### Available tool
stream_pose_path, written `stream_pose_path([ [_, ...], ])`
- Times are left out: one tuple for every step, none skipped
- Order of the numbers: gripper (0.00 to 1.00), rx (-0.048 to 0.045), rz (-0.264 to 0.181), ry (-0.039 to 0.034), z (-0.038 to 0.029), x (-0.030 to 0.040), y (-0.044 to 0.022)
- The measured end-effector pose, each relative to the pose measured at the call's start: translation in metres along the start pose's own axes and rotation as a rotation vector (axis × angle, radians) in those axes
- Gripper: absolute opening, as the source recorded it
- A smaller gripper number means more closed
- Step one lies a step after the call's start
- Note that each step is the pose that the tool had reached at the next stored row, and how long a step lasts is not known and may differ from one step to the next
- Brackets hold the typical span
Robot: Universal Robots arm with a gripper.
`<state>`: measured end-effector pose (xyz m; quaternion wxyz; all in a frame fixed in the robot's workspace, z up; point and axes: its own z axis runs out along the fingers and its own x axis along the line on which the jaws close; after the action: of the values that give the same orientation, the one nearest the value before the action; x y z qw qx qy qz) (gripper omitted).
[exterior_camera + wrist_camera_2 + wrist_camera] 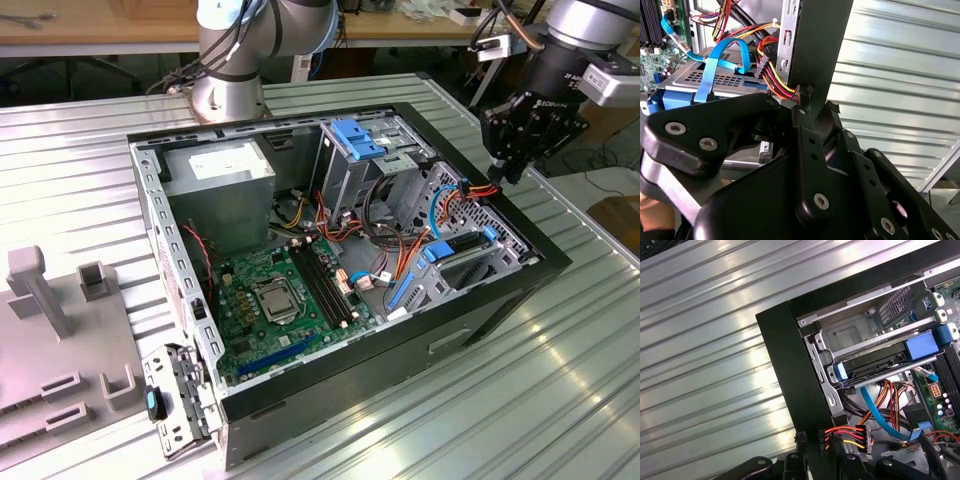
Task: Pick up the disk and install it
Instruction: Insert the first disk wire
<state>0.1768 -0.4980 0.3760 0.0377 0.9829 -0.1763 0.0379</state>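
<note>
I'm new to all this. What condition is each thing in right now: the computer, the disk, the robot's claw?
Computer case: lying flat, cover off, insides exposed.
Disk: seated in a slot of the drive cage, in its blue frame.
Drive cage: one slot filled, the neighbouring slot empty.
Gripper: at the case's edge, beside the coloured cables, carrying no disk.

Arm [588,35] reaching down, claw [511,168] pointing downward
</note>
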Motion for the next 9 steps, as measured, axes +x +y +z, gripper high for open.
stream_pose_path([
  [0.31,0.0008,-0.008,0.0006,0.0001,0.0000,0.0000],
  [0.31,0.0019,-0.022,0.0014,0.0002,0.0000,0.0000],
  [0.31,0.0029,-0.031,0.0020,0.0005,-0.0002,0.0000],
  [0.31,0.0031,-0.032,0.0022,0.0008,-0.0006,0.0002],
  [0.31,0.0031,-0.032,0.0023,0.0012,-0.0009,0.0002],
  [0.31,0.0030,-0.032,0.0024,0.0019,-0.0017,0.0004],
  [0.31,0.0033,-0.032,0.0024,0.0033,-0.0024,0.0006],
  [0.31,0.0041,-0.033,0.0021,0.0055,-0.0025,0.0005],
  [0.31,0.0041,-0.033,0.0022,0.0069,-0.0027,0.0004],
])
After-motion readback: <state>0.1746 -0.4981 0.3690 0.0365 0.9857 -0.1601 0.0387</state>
